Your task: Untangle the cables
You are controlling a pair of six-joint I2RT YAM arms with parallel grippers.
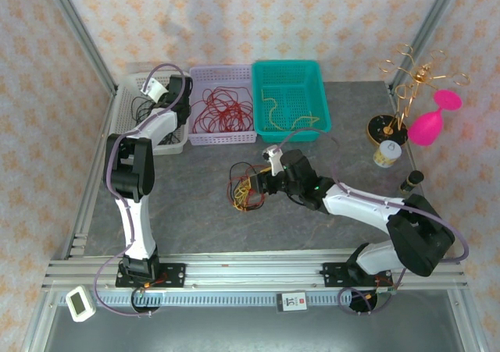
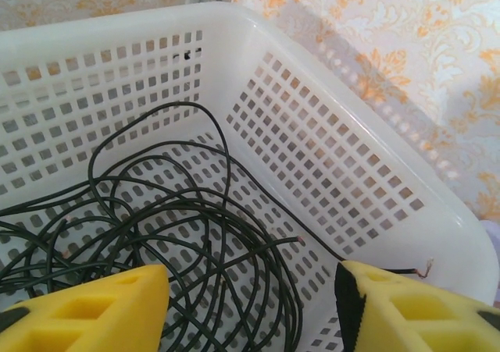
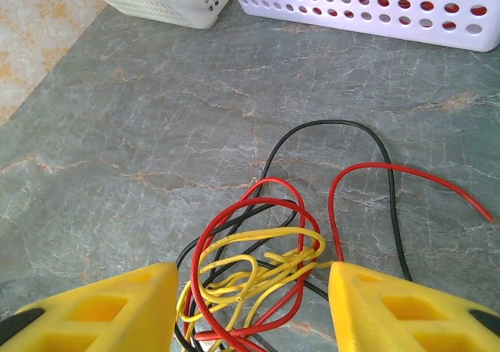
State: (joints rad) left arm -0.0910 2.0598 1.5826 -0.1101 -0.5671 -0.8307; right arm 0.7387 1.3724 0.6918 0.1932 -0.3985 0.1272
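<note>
Now, black cables [image 2: 209, 252] inside white basket [image 2: 355, 161].

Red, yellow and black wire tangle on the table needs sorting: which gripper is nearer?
Right. The right gripper sits at the wire tangle; the left gripper is over the white plastic basket.
</note>
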